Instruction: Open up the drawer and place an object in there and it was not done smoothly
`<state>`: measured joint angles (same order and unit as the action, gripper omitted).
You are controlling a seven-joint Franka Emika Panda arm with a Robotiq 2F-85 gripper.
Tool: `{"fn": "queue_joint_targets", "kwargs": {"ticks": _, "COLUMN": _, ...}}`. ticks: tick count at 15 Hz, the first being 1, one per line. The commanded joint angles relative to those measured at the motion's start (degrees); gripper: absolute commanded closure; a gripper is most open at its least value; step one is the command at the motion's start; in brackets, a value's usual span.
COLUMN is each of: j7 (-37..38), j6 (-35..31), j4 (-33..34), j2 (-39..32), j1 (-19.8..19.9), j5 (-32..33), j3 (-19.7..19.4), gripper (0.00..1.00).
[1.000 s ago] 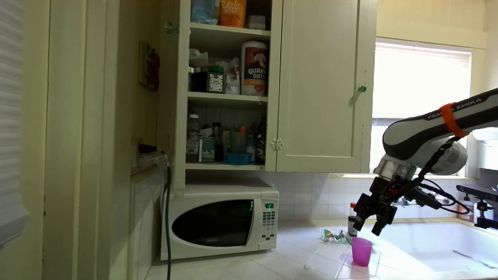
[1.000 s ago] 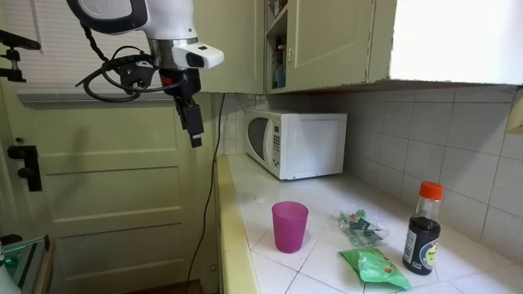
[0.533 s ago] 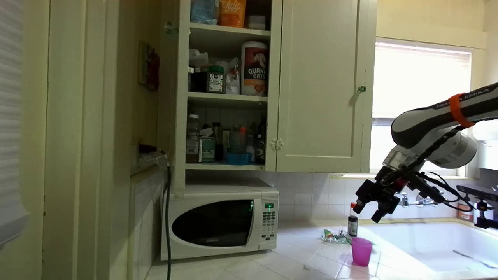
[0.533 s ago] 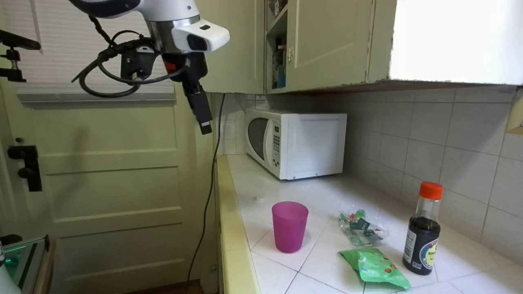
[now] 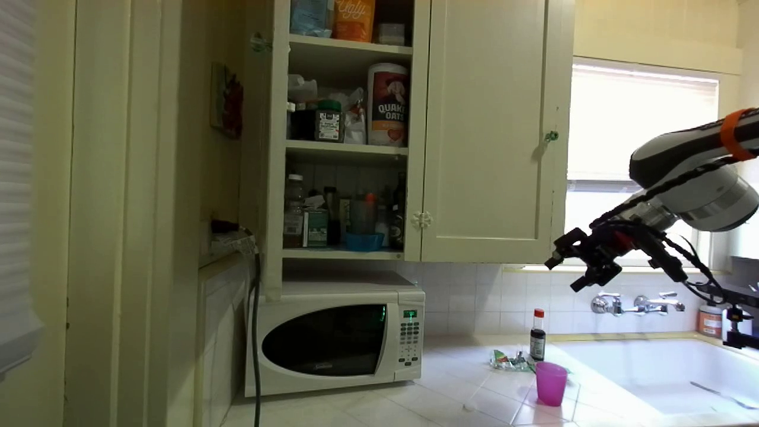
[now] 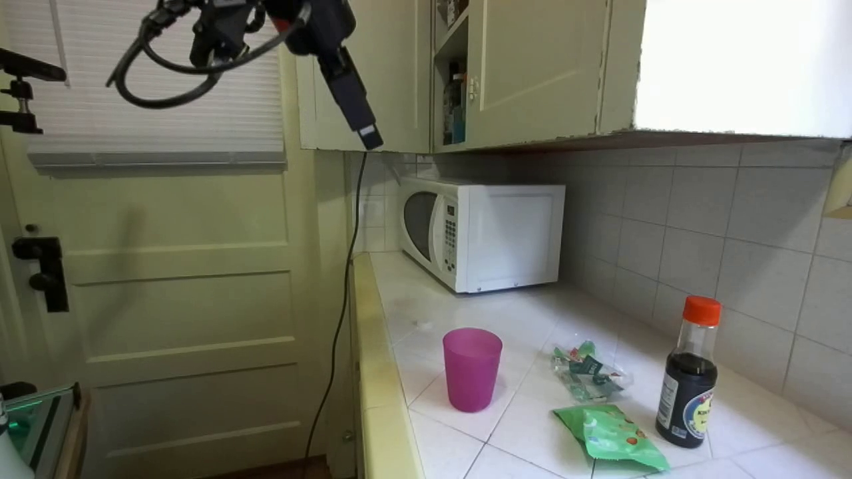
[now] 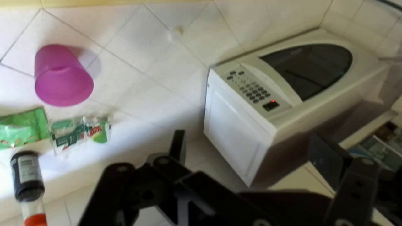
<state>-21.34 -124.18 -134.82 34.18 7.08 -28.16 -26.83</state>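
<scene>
The drawer is the cream wall cabinet with a plain panel door (image 5: 486, 130), and that door is shut. It also shows in an exterior view (image 6: 539, 73); its inside is hidden. The object, a pink-magenta cup (image 5: 551, 384), stands upright on the tiled counter. It also shows in an exterior view (image 6: 472, 370) and at the upper left of the wrist view (image 7: 62, 77). My gripper (image 5: 564, 274) is open and empty, its fingers wide apart in the wrist view (image 7: 247, 144). It hangs tilted, well above the cup, near the door's lower right corner in that exterior view.
A white microwave (image 5: 332, 344) stands under an open cabinet (image 5: 347, 144) crammed with bottles and boxes. A red-capped bottle (image 6: 689, 379), a green packet (image 6: 612, 436) and a clear wrapper (image 6: 589, 372) lie or stand near the cup. A sink (image 5: 664, 344) adjoins the counter.
My gripper has risen away from the counter and tilted so that its fingers point more outward toward the cabinet side. The cup and the cabinet door have not moved.
</scene>
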Motion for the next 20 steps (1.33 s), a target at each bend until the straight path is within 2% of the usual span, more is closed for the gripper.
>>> {"fn": "queue_joint_targets", "kwargs": {"ticks": 1, "j7": 1.96, "j6": -3.78, "j4": 4.13, "j2": 1.93, "j1": 1.57, "j5": -3.34, "j3": -0.72, "gripper": 0.0}}
{"fn": "queue_joint_targets", "kwargs": {"ticks": 5, "j7": 6.82, "j6": -11.88, "j4": 8.92, "j2": 3.56, "j1": 2.47, "j5": -4.38, "j3": 0.51, "gripper": 0.0}}
{"fn": "queue_joint_targets", "kwargs": {"ticks": 10, "j7": 12.56, "j6": -28.75, "j4": 13.92, "j2": 3.51, "j1": 0.7, "j5": -3.72, "j3": 3.9, "gripper": 0.0}}
{"fn": "queue_joint_targets", "kwargs": {"ticks": 12, "j7": 16.84, "j6": -36.77, "j4": 18.02, "j2": -0.49, "j1": -0.15, "j5": -3.1, "j3": 5.7, "gripper": 0.0}}
{"fn": "queue_joint_targets", "kwargs": {"ticks": 13, "j7": 18.4, "j6": -37.25, "j4": 19.77, "j2": -1.75, "j1": -0.6, "j5": -1.92, "j3": 6.02, "gripper": 0.0}}
{"fn": "queue_joint_targets", "kwargs": {"ticks": 14, "j7": 16.23, "j6": -34.95, "j4": 15.56, "j2": 2.76, "j1": -1.25, "j5": -0.71, "j3": 4.6, "gripper": 0.0}}
{"fn": "queue_joint_targets", "kwargs": {"ticks": 18, "j7": 18.28, "j6": -36.8, "j4": 19.05, "j2": -0.95, "j1": -1.65, "j5": -0.78, "j3": 5.61, "gripper": 0.0}}
{"fn": "queue_joint_targets", "kwargs": {"ticks": 19, "j7": 18.71, "j6": -40.4, "j4": 18.37, "j2": -1.92, "j1": -0.45, "j5": -0.31, "j3": 6.7, "gripper": 0.0}}
{"fn": "queue_joint_targets", "kwargs": {"ticks": 20, "j7": 18.42, "j6": -45.93, "j4": 20.02, "j2": -3.99, "j1": -1.66, "j5": -1.0, "j3": 6.79, "gripper": 0.0}}
